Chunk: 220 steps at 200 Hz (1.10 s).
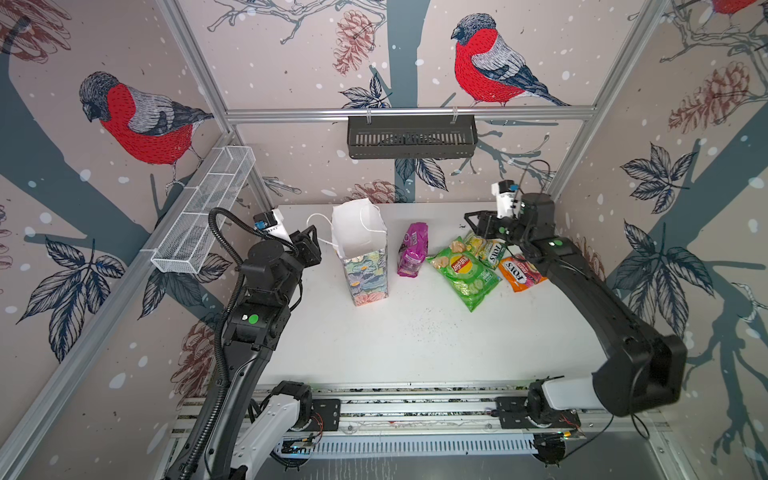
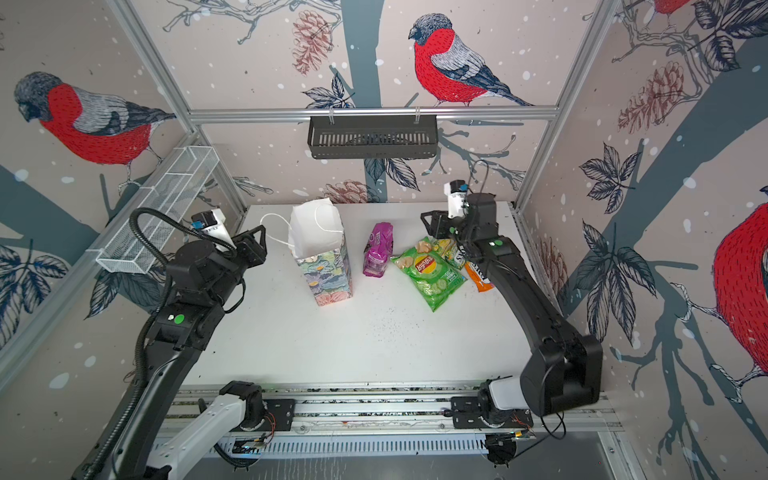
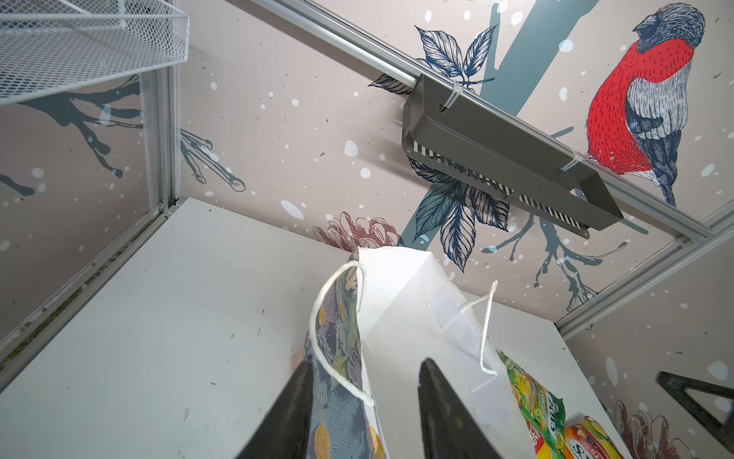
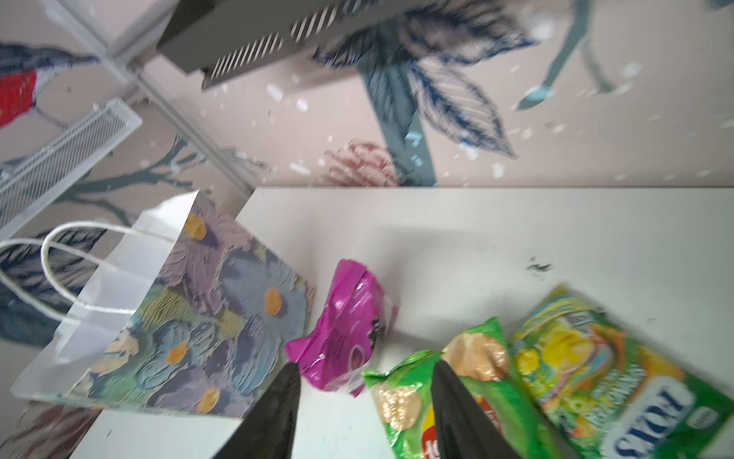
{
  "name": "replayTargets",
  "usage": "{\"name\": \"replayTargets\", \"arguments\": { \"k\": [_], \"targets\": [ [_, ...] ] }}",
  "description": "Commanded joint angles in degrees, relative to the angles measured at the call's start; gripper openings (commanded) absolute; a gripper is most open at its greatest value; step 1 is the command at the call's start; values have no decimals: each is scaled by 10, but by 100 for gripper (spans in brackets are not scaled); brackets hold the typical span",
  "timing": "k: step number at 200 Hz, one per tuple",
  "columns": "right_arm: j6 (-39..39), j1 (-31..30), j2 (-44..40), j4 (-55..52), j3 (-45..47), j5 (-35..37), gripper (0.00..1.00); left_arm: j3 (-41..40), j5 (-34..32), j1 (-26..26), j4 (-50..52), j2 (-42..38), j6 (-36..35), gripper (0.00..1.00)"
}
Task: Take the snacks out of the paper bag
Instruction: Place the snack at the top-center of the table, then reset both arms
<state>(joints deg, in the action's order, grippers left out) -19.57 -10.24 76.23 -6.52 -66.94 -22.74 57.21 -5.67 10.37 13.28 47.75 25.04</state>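
The floral paper bag point(image 1: 365, 266) point(image 2: 328, 270) stands upright at the back middle of the table, mouth open and white inside point(image 3: 397, 318). My left gripper point(image 1: 319, 245) point(image 3: 367, 361) is open and hangs in the air to the left of the bag, clear of it. To the bag's right lie the snacks: a purple packet point(image 1: 412, 249) point(image 4: 345, 330), a large green chip bag point(image 1: 465, 274) point(image 4: 397, 401), a yellow-green packet point(image 1: 488, 249) point(image 4: 595, 369) and an orange packet point(image 1: 519, 272). My right gripper point(image 1: 469, 226) point(image 4: 365, 363) hangs open and holds nothing, in the air to the right of the purple packet.
A black slotted basket point(image 1: 411, 137) hangs on the back rail. A white mesh basket point(image 1: 203, 216) is fixed along the left wall. The white table point(image 1: 415, 340) ends at the arms' metal rail point(image 1: 407, 411) in front. Walls close in the back and both sides.
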Motion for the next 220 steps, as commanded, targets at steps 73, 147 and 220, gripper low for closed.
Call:
{"name": "replayTargets", "arguments": {
  "k": [73,147,220],
  "targets": [
    [8,181,-155,60,213,236,59,-62,-91,0,-64,26,-33,49],
    [3,189,-178,104,274,241,59,-337,-215,0,-448,28,-184,62],
    [20,189,-180,88,273,249,60,-475,-259,0,-854,273,-273,98]
  ]
}}
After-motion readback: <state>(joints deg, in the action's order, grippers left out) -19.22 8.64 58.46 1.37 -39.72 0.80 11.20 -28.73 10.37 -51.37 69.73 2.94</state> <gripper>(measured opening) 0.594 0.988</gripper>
